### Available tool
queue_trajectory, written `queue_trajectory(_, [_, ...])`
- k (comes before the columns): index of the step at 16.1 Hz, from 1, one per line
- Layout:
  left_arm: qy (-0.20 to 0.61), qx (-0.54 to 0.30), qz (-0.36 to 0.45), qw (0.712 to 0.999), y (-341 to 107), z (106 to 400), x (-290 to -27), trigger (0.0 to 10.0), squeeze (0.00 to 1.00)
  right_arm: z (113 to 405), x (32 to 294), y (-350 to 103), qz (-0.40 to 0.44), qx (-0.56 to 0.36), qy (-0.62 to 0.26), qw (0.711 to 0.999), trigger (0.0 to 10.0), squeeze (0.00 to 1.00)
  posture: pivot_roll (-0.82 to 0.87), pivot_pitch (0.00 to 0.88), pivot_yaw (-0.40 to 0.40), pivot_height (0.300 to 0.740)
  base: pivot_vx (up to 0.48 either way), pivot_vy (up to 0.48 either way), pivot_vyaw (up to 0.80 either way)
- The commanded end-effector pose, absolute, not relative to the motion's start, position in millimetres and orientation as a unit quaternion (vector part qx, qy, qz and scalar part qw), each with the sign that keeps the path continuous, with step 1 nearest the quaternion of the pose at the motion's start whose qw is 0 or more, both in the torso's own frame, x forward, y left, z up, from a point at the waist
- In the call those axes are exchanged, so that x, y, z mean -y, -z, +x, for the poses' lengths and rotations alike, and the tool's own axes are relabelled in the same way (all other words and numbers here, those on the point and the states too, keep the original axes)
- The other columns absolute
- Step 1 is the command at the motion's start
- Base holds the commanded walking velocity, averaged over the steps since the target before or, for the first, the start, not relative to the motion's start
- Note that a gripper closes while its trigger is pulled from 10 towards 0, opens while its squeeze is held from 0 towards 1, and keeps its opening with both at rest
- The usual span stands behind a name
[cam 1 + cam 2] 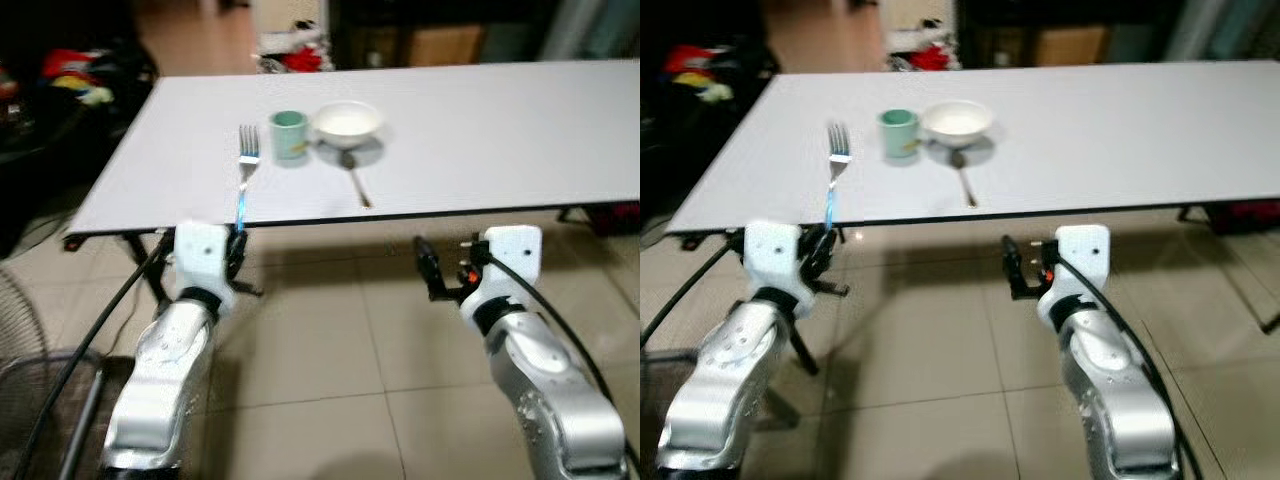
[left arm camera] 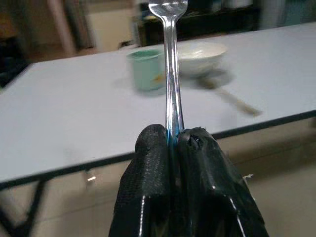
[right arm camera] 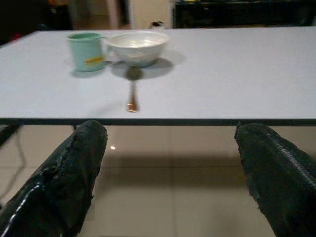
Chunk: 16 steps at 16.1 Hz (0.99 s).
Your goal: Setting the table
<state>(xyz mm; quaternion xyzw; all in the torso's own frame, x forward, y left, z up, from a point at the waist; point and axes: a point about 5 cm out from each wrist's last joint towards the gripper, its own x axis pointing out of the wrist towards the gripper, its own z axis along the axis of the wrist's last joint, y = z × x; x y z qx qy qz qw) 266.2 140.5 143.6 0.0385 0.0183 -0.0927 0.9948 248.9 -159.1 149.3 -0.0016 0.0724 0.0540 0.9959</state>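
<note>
At the near edge of a long white table, the left gripper had its two black fingers pinched tight on the handle of a silver metal fork, tines pointing out over the tabletop. Beyond it stood a mint-green mug, a white ceramic bowl and a spoon. The right gripper waited in front of the table edge, fingers spread wide and empty. The narrow hold on the thin handle could let the fork twist or slip, and a forward reach risked knocking the mug.
</note>
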Motion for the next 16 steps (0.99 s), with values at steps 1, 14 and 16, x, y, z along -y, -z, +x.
queue_trajectory(1, [0.080,-0.016,0.045,0.996,-143,264,-147,10.0,0.00,251,156,-154,-0.004,-0.064,-0.064,0.996,10.0,0.00,-0.04,0.000,0.024,0.740,0.311,0.000,0.00])
queue_trajectory(14, [0.073,-0.016,0.039,0.996,-140,266,-144,10.0,0.00,259,159,-153,-0.021,-0.066,-0.076,0.995,10.0,0.00,-0.04,0.000,0.011,0.740,0.314,0.000,0.00])
queue_trajectory(16, [0.079,-0.018,0.043,0.996,-138,267,-142,10.0,0.00,258,163,-154,-0.030,-0.066,-0.073,0.995,10.0,0.00,-0.05,0.000,0.016,0.740,0.322,0.000,0.00])
